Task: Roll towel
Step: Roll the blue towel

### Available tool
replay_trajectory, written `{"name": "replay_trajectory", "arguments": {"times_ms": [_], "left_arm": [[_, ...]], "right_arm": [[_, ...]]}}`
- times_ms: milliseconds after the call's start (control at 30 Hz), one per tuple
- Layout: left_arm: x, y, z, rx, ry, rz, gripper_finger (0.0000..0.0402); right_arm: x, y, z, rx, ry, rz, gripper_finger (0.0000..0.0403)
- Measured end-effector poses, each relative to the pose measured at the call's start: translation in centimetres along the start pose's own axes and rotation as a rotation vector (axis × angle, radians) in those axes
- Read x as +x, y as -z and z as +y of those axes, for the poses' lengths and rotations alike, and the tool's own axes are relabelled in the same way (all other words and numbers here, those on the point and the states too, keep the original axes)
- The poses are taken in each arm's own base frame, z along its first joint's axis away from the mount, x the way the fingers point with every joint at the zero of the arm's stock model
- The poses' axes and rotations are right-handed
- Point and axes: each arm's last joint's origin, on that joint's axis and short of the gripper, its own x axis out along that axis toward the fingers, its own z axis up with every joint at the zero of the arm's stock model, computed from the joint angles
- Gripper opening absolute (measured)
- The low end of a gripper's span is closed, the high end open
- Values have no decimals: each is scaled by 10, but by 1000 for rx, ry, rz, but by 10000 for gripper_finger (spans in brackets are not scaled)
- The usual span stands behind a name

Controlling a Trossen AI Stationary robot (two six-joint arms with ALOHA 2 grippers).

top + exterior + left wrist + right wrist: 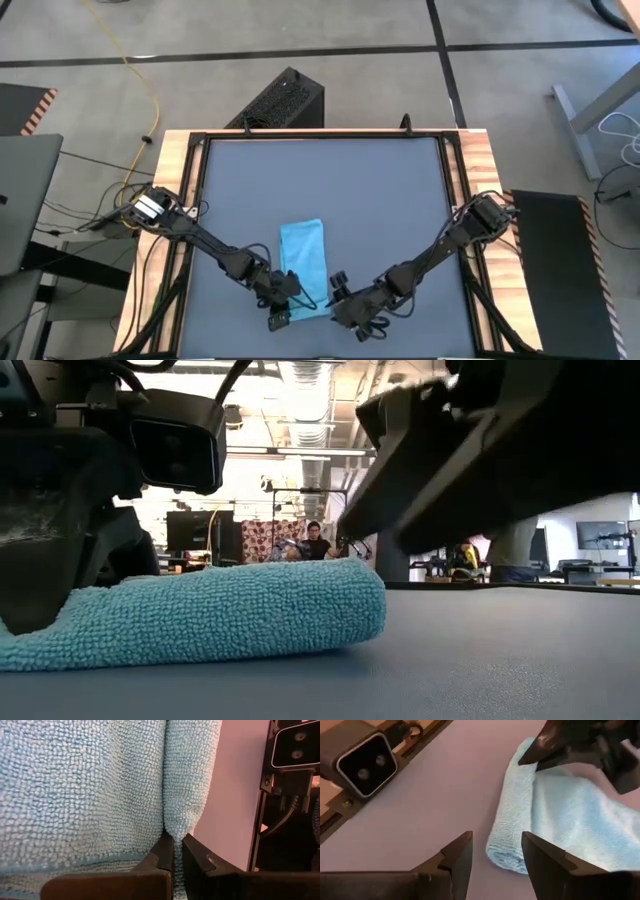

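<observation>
The light sky-blue towel (303, 262) lies on the dark grey table, its long side running near to far. Its near edge is folded over into a short roll (300, 605), which also shows in the right wrist view (515, 835). My left gripper (283, 300) is shut on the roll's left end. My right gripper (340, 297) is open and low over the table. Its fingers (457, 852) stand just short of the roll's right end (506, 851) and touch nothing. My left gripper pinches the turned-over fold of the towel (173, 832) between its two fingers, at the left end of the near roll. The fingers slant down from the table's left near side. The towel lies slack on the table, with the fold raised into a ridge.
A small camera block (362, 762) sits on the table's near frame, close to both grippers. Wooden rails (175, 170) border the table's left and right sides. A black box (285, 100) stands beyond the far edge. A person (316, 542) shows far off in the room.
</observation>
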Motion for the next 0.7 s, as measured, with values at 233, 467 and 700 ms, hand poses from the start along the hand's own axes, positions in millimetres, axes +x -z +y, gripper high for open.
{"name": "replay_trajectory", "arguments": {"times_ms": [233, 467, 700], "left_arm": [[0, -2, 1, 8, 1, -7, 0], [0, -2, 1, 9, 3, -5, 0], [0, -3, 2, 10, 2, -6, 0]], "right_arm": [[21, 18, 9, -25, 10, 34, 192], [16, 13, 13, -35, 134, 20, 192], [19, 15, 12, -24, 119, 20, 191]]}}
